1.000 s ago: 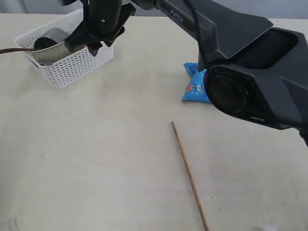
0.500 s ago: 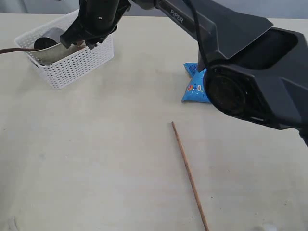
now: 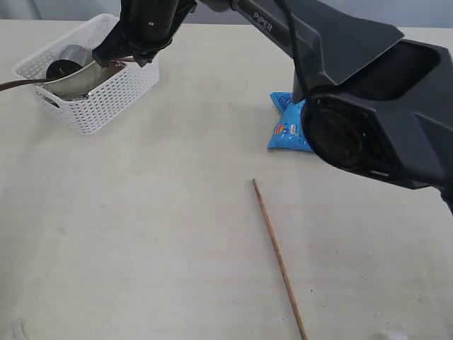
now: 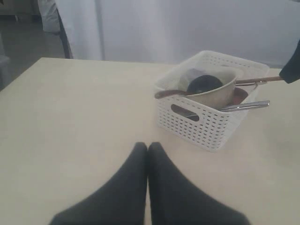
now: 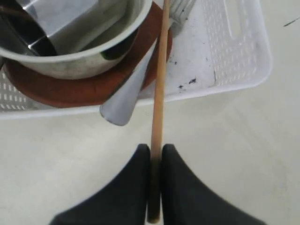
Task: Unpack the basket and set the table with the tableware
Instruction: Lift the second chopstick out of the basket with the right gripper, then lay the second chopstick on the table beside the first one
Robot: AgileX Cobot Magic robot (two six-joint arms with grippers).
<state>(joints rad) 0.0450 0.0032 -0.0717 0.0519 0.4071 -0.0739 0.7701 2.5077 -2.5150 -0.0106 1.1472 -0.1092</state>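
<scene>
we find the white lattice basket [image 3: 92, 103] at the upper left of the exterior view, on the table [image 3: 141, 234]. it holds a dull metal bowl [image 3: 76, 79] with a dark cup [image 3: 62, 69] inside, a brown dish [image 5: 70, 91] under the bowl, a metal handle [image 5: 125, 101], and a brown-handled utensil [image 3: 18, 84] poking over the rim. the right tool [image 5: 156, 152] is pinched on one chopstick [image 5: 158, 84] at the basket's edge. the other chopstick [image 3: 278, 256] lies on bare table, near a blue bag [image 3: 287, 129]. the left tool [image 4: 147, 147] is closed and empty, apart from the basket.
</scene>
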